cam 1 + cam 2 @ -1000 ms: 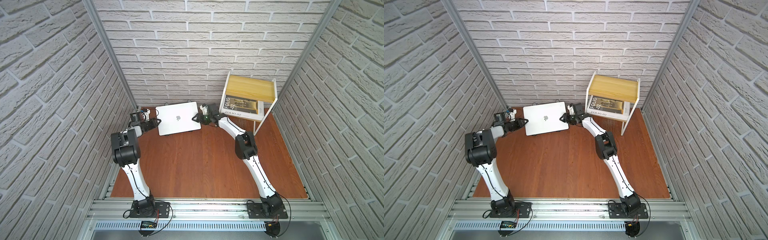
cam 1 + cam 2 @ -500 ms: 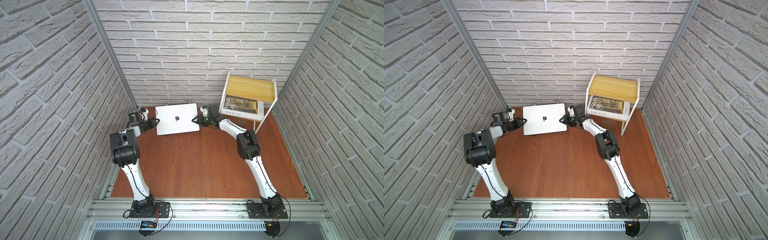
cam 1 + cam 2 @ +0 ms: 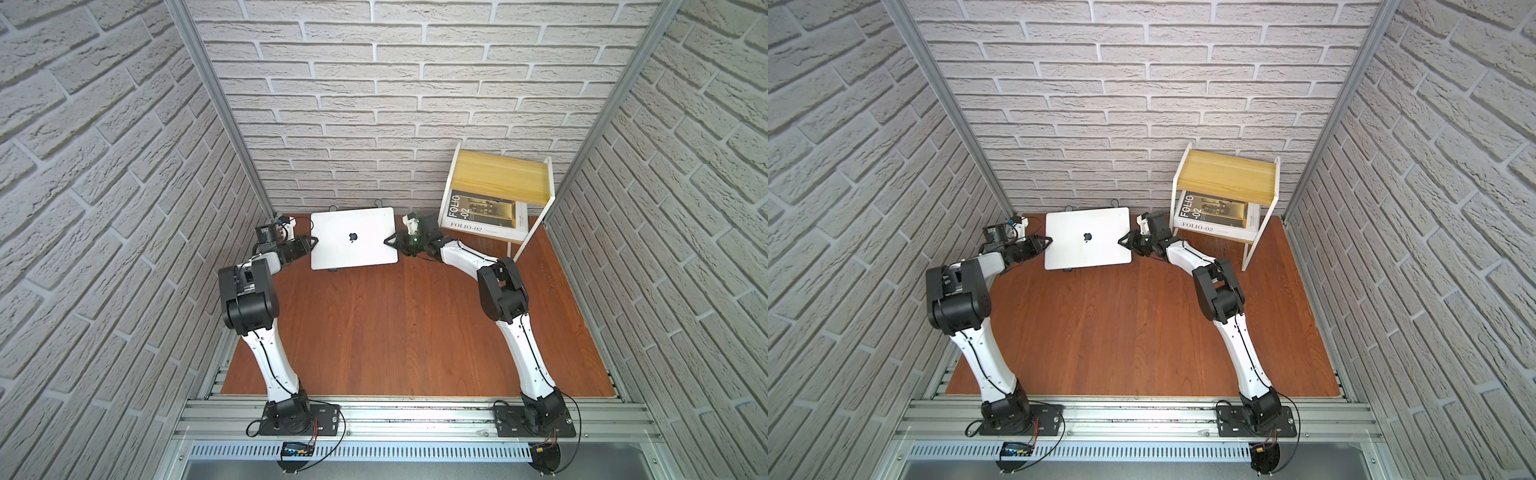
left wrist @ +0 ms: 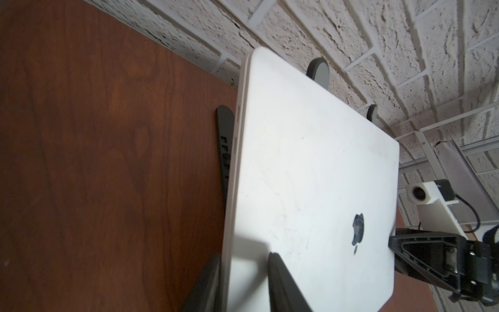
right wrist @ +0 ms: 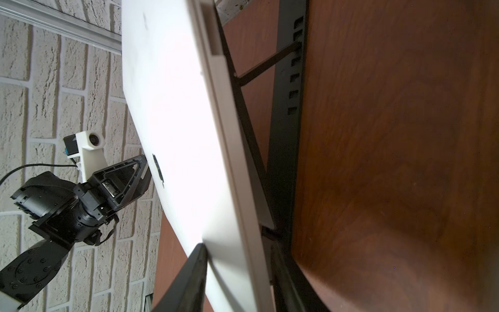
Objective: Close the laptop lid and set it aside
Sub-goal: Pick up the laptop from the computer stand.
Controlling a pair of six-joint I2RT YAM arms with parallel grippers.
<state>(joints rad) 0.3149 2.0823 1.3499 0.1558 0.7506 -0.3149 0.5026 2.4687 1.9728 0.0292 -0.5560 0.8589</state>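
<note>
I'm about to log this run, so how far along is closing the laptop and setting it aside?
Done: the lid is shut flat on the laptop, logo up. In hand: the left gripper is clamped on one side edge; the right gripper straddles the opposite edge, though a firm grip isn't clear. Left: lifting the laptop off the grey stand and setting it aside.

**A Bricked-In Work Cell**

White brick walls (image 3: pixel 374 104) close the far, left and right sides. The reddish-brown wood floor (image 3: pixel 395 324) is evenly lit. At far right stands a white-framed shelf (image 3: pixel 498 178) with a yellow wooden top; beneath lies what seems a book (image 3: pixel 478 216).
</note>
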